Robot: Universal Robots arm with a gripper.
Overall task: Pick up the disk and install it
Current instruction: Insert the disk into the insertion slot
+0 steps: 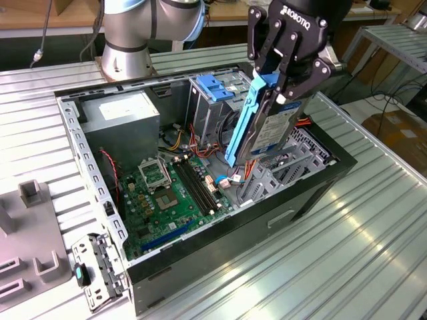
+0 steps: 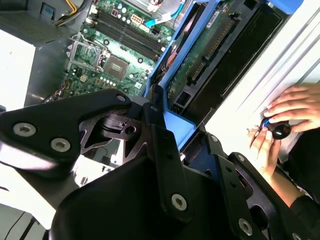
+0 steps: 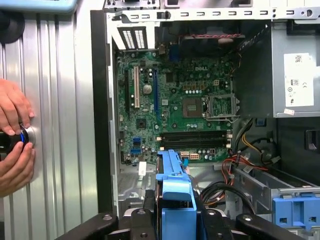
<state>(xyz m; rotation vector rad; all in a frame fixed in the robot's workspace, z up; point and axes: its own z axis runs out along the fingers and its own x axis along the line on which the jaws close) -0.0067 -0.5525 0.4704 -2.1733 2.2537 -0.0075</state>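
One black flat hard disk (image 1: 268,133) with bright blue plastic rails is clamped between the two fingers of the black gripper (image 1: 283,93).

It hangs tilted, its blue end tab between the fingers and its far end below the fingertips, over one open grey computer case (image 1: 220,250) and one green motherboard (image 1: 173,193). Off to the side of the fingers, a person's two hands (image 3: 12,107) touch one small dark knob (image 2: 278,131).
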